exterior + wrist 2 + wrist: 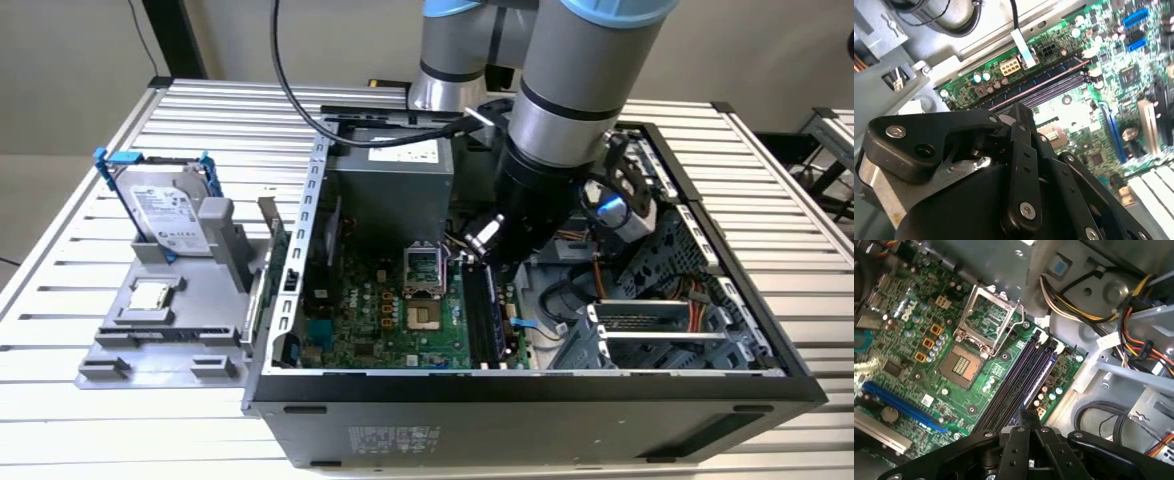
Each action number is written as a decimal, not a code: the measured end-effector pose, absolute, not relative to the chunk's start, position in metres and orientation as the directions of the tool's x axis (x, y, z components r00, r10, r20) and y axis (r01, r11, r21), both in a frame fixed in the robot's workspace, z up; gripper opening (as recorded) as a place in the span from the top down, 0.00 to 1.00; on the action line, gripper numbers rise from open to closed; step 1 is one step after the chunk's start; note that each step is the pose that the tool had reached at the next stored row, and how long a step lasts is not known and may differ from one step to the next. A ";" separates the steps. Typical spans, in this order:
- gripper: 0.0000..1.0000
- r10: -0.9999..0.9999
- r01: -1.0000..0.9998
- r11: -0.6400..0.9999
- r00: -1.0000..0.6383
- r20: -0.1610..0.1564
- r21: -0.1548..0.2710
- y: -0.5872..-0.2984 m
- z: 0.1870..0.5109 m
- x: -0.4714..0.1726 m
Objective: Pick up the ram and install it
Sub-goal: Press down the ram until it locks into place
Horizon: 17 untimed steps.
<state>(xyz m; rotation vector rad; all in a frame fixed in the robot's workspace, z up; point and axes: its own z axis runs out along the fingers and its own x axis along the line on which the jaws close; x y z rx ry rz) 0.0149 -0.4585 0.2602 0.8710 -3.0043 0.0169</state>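
Note:
In the exterior view my gripper [483, 252] reaches down into the open computer case [534, 392], over the far part of the black memory slots [487, 315]. In the first wrist view the ram [1040, 382] is a thin dark strip with a bluish sheen. It stands edge-on along one of the slots [1006, 390], and its far end lies by the white clips. My gripper [1029, 416] is shut on the ram's near part, and the fingers hide only that part. In the second wrist view my gripper [1021, 107] hangs just above the slots [1054, 80].
An open processor socket [986, 322] lies beside the slots on the green motherboard [387, 320]. Bundled cables [1079, 305] and drive cages crowd the other side. Outside the case, a grey fixture [160, 345] carries a blue-bracketed hard drive [167, 210] and a square processor chip [150, 295].

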 end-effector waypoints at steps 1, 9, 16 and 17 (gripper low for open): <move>1.00 -0.550 -0.550 0.835 -0.835 0.016 -0.007 -0.459 0.260 0.015; 1.00 -0.662 -0.662 0.749 -0.749 0.011 -0.001 -0.459 0.260 0.015; 1.00 -0.750 -0.750 0.662 -0.661 0.009 0.002 -0.459 0.260 0.015; 1.00 -0.762 -0.763 0.647 -0.647 0.009 0.002 -0.459 0.260 0.015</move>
